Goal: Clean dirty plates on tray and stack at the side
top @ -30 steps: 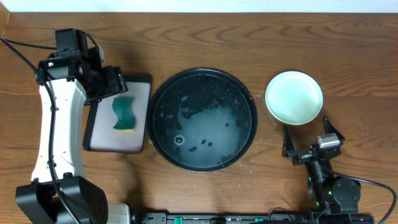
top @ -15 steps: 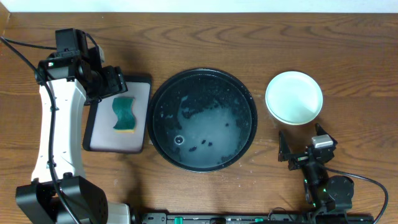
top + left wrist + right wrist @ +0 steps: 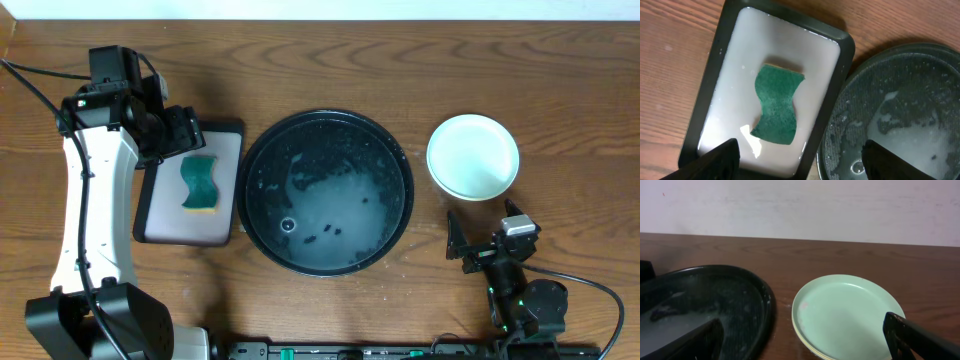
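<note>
The small round pale plastic plates [image 3: 473,157] sit stacked on the brown wooden counter [image 3: 420,60], just right of the large round black tray [image 3: 340,140]. That tray now holds only suds and dark crumbs, and the job looks barely begun. The wavy green sponge [image 3: 200,183] lies in the small rectangular pink-lined tray [image 3: 165,215]. Above it hangs the left hand [image 3: 800,162], spread wide and empty. The right hand [image 3: 485,240], likewise wide and empty, hangs near the stack. Nothing stands in the way.

Overhead: straight down, whole table [image 3: 330,50]. Left wrist: near, downward, over rectangular tray [image 3: 732,60]. Right wrist: low, horizontal. All share round tray [image 3: 326,114].
</note>
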